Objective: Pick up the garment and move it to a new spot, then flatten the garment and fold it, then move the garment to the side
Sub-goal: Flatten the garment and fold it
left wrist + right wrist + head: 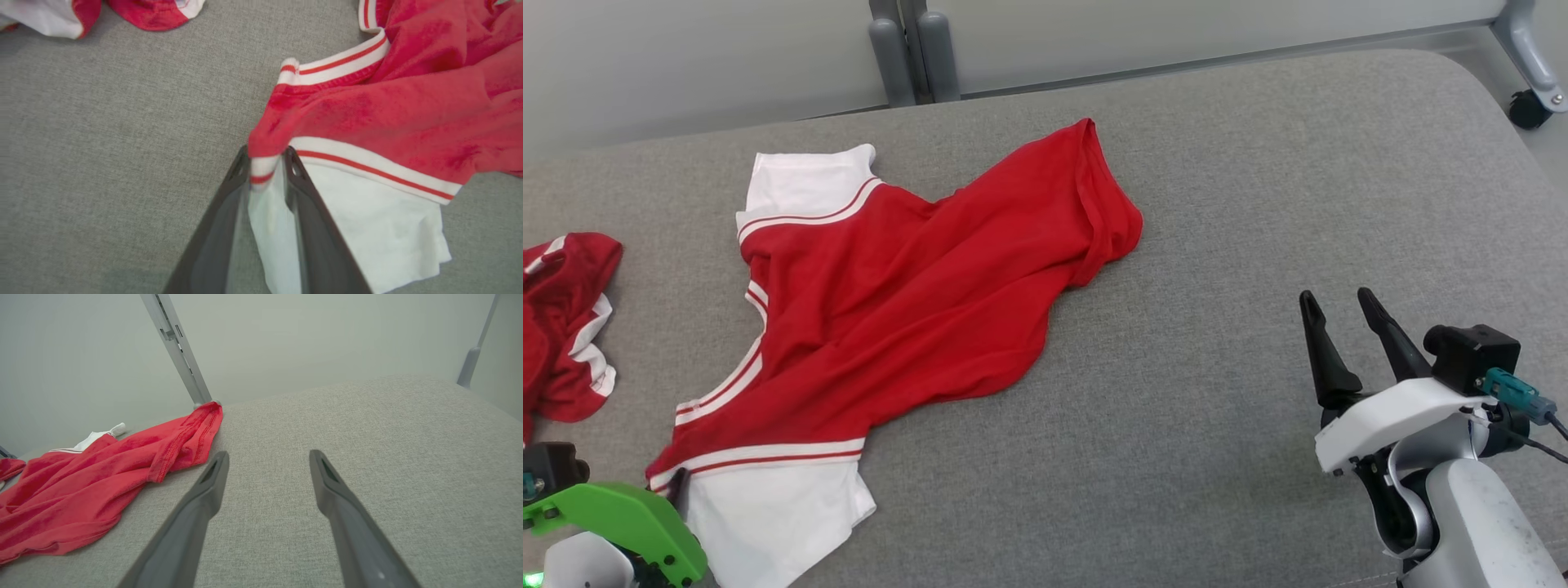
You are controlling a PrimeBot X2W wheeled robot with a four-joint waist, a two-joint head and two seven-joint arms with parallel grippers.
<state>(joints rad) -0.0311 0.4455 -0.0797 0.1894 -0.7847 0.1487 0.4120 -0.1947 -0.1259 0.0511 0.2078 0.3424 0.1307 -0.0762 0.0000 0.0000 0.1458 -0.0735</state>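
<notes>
While our left gripper (pixel 266 161) pinches only the striped sleeve edge of the garment (pixel 890 302) sprawled on the counter (pixel 1258 204) and our right gripper (pixel 1337 298) stands open and empty, we risk that thin hold slipping when lifted.

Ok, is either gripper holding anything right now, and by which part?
The left gripper pinches the red garment at the striped band beside its white panel. The right gripper is open and holds nothing.
</notes>
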